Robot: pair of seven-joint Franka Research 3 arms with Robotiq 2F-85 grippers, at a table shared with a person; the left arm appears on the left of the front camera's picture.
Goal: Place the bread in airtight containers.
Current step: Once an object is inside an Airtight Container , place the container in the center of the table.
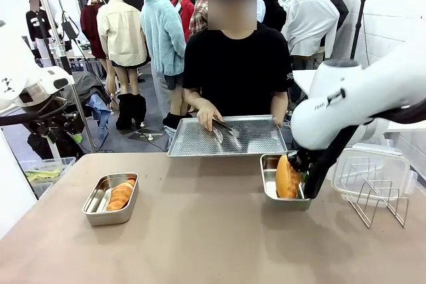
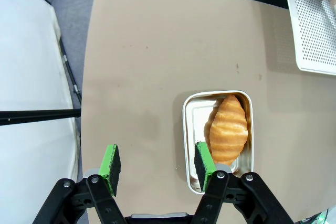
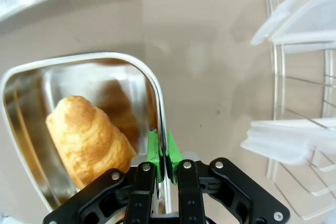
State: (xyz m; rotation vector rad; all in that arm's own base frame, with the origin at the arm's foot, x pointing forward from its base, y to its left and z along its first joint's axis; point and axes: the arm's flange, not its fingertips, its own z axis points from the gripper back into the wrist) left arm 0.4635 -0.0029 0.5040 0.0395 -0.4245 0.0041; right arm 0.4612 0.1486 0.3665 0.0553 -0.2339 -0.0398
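Right tool [image 3: 161, 149] clenched on wall of right pan [image 3: 73, 77] — bun [image 3: 86, 137] inside, leaning near the grip. Left tool [image 2: 156, 163] released, over left pan [image 2: 195, 116] holding the roll [image 2: 228, 128]. Keep the gripped pan level, low on the surface [image 1: 213, 244] — bun could tip out

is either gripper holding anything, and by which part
The right gripper pinches the right container by its side rim; the left gripper is open, holding nothing.

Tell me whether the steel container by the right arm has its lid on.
Off: the container is open on top, bread bare inside, and clear lids sit on the wire rack.
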